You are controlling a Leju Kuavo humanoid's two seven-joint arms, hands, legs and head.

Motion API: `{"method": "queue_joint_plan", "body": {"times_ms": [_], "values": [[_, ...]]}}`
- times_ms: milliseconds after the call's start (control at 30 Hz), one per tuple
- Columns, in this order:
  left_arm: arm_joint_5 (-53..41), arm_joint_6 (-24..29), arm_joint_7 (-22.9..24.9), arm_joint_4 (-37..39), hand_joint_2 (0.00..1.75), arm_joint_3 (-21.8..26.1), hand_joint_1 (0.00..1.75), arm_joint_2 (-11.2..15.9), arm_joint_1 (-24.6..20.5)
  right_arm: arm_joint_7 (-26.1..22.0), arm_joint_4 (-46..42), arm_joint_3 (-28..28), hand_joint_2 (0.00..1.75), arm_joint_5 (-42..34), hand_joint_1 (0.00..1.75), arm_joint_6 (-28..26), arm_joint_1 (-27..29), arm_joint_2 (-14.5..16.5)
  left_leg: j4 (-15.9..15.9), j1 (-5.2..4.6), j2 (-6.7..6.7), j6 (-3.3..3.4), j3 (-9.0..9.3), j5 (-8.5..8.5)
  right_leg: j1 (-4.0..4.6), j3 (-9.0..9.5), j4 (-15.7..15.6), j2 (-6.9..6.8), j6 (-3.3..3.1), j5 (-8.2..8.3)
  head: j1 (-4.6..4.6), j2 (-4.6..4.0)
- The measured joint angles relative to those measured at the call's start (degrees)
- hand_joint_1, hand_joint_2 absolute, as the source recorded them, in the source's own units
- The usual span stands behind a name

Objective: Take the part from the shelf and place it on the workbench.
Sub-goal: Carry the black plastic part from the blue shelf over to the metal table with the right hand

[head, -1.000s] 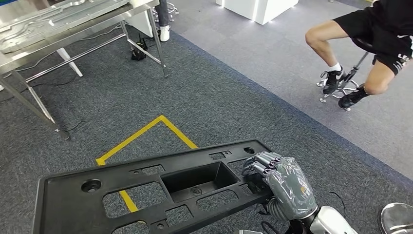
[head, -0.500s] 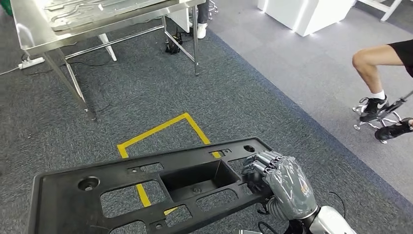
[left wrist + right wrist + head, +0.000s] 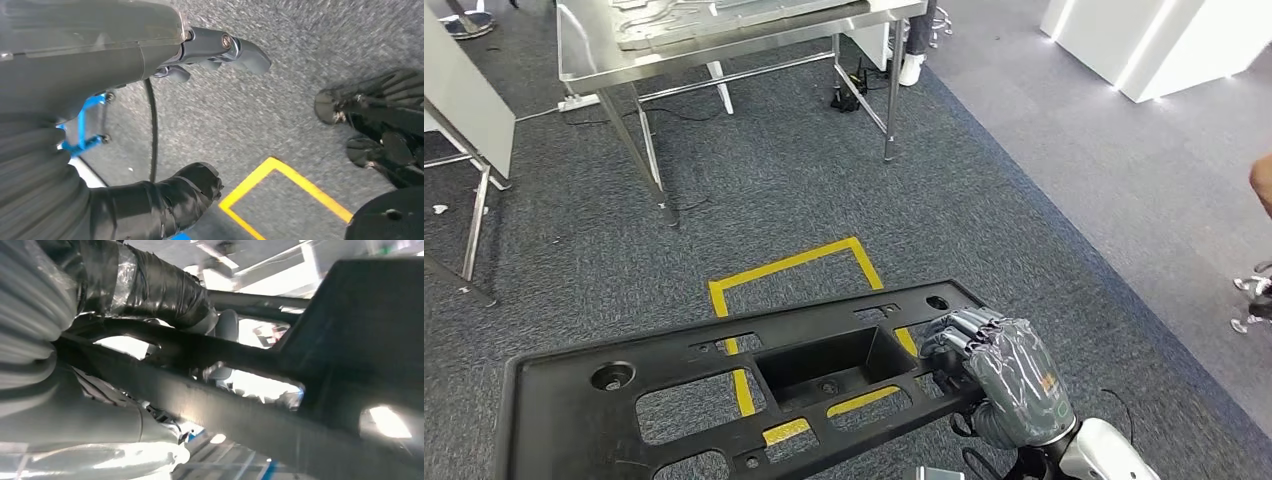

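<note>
A long black plastic part with cut-outs and a deep middle pocket lies level across the bottom of the head view. My right hand grips its right end, fingers curled over the top edge. In the right wrist view the part runs close past my right hand. In the left wrist view my left hand hangs open and empty over the floor, the thumb standing apart. The steel workbench stands ahead at the top, with metal panels on it.
A yellow tape outline marks the dark carpet between me and the bench. A white board on a metal stand is at the left. A white cabinet stands at the top right. A person's knee shows at the right edge.
The camera has turned: the whole scene has slid to the right, the workbench is now nearer the middle and the seated person is almost out of frame. The part and my right hand's grip look unchanged.
</note>
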Motion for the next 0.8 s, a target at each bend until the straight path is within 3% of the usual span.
{"method": "queue_joint_plan", "body": {"times_ms": [67,100,133,200,267,300,400,500,567,667,700,733,800], "values": [[0.0,0.1,0.0,0.0,1.75,0.0,0.0,0.0,-0.1,0.0,0.0,0.0,1.75,0.0,1.75,0.0,0.0,0.0,5.3,0.11,0.85,-0.53,-3.86,-2.3,0.06,0.62,0.0,-1.63,-0.03,-0.74,-0.01,0.01],[0.0,0.1,0.0,0.0,1.75,0.0,0.0,0.0,0.0,0.0,0.0,0.0,1.75,0.0,1.75,0.0,0.1,0.0,5.5,0.16,1.04,-0.66,-4.56,-1.88,0.04,1.01,0.1,-2.38,0.06,-1.14,0.0,0.0],[0.0,0.1,0.0,0.0,1.75,0.0,0.0,0.0,0.1,0.0,0.0,0.0,1.75,0.0,1.75,0.0,0.1,0.0,3.6,0.22,1.28,-0.67,-4.14,-0.21,0.01,1.47,0.2,-3.06,0.18,-1.57,0.0,0.0],[0.0,0.1,0.0,0.0,1.75,0.0,0.0,0.1,0.3,0.0,0.0,0.0,1.75,0.0,1.75,0.0,0.1,0.0,-3.8,0.15,2.87,-0.39,-1.22,4.32,0.02,2.49,0.3,-4.38,0.61,-2.55,0.0,-0.01],[0.0,0.1,0.0,0.0,1.75,0.0,0.0,0.1,0.3,0.0,0.0,0.0,1.75,0.0,1.75,0.0,0.1,0.0,-8.6,-0.26,4.77,0.16,0.66,5.29,0.31,3.11,0.6,-5.58,1.28,-3.49,0.02,-0.01],[0.0,0.1,0.0,0.0,1.75,0.0,0.0,0.1,0.3,0.0,0.0,0.0,1.75,0.0,1.75,0.0,0.1,0.0,-9.1,-0.41,5.08,0.53,0.67,4.85,0.48,3.37,0.8,-6.14,1.64,-3.76,0.06,0.0],[0.0,0.1,0.0,0.0,1.75,0.0,0.0,0.1,0.4,0.0,0.0,0.0,1.75,0.0,1.75,0.0,0.1,0.0,-9.2,-0.29,4.08,1.27,0.61,5.2,0.64,4.05,1.4,-6.94,2.3,-3.87,0.19,0.01],[0.0,0.0,0.0,0.0,1.75,0.0,0.0,0.1,0.4,0.0,0.0,0.0,1.75,0.0,1.75,0.0,0.1,0.0,-9.2,-0.27,3.82,1.39,0.91,5.2,0.61,4.19,1.5,-6.93,2.43,-3.88,0.24,0.0],[0.0,0.0,0.0,0.0,1.75,0.0,0.0,0.1,0.5,0.0,0.0,0.0,1.75,0.0,1.75,0.0,0.0,0.0,-9.4,-0.11,3.26,1.69,1.6,5.24,0.33,3.99,2.3,-5.66,2.72,-4.37,0.3,-0.01],[0.0,0.0,0.0,0.0,1.75,0.0,0.0,0.1,0.2,0.2,-0.1,-0.1,1.75,0.0,1.75,0.2,0.1,0.0,-9.6,0.02,0.79,2.41,2.43,4.57,-0.43,-3.31,14.0,-1.24,3.54,-9.35,0.45,0.0],[0.0,0.0,0.1,0.0,1.75,0.0,0.0,0.1,0.0,0.7,-0.1,-0.2,1.75,0.0,1.75,0.6,0.0,0.0,-9.6,0.0,-0.08,2.54,2.72,4.09,-0.54,-5.71,16.8,-0.65,3.64,-10.01,0.45,0.01],[-0.1,-0.1,0.3,0.0,1.75,0.0,0.0,0.1,0.0,1.3,0.0,-0.2,1.75,-0.1,1.75,1.3,-0.2,0.0,-9.6,-0.03,-0.53,2.52,3.19,3.59,-0.52,-6.0,15.7,-0.6,3.53,-8.52,0.46,0.01],[-0.1,-0.4,0.8,0.0,1.75,0.0,0.0,0.2,-0.1,2.6,0.3,-0.6,1.75,-0.5,1.75,3.1,-1.3,0.0,-9.6,-0.05,-1.12,2.28,4.39,2.69,-0.4,-4.22,9.1,-0.34,2.91,-3.27,0.47,-0.01]]}}
